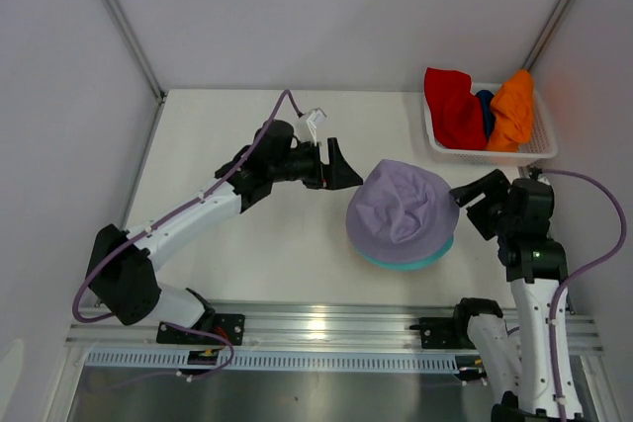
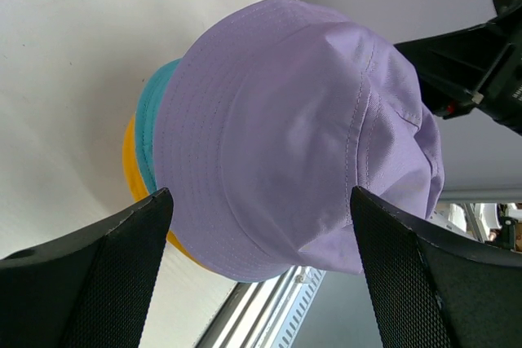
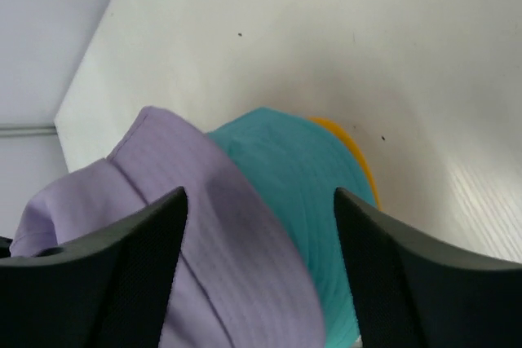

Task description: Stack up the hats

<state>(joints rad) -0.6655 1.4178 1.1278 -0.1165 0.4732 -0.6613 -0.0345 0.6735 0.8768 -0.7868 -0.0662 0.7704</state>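
A lavender hat (image 1: 401,207) sits on top of a teal hat (image 1: 410,260) in the middle of the table; a yellow hat (image 2: 130,160) lies at the bottom of that pile. The lavender hat (image 2: 294,128) sits askew, leaving the teal hat (image 3: 310,201) and yellow brim (image 3: 351,148) showing. My left gripper (image 1: 348,177) is open just left of the pile, empty. My right gripper (image 1: 463,203) is open just right of the pile, empty, its fingers (image 3: 122,283) either side of the lavender brim (image 3: 220,258). Red (image 1: 453,106), dark blue (image 1: 485,108) and orange (image 1: 511,111) hats lie in the basket.
A white mesh basket (image 1: 490,154) stands at the back right of the table, by the right wall. White walls close in the table at the back and on both sides. A metal rail (image 1: 326,323) runs along the near edge.
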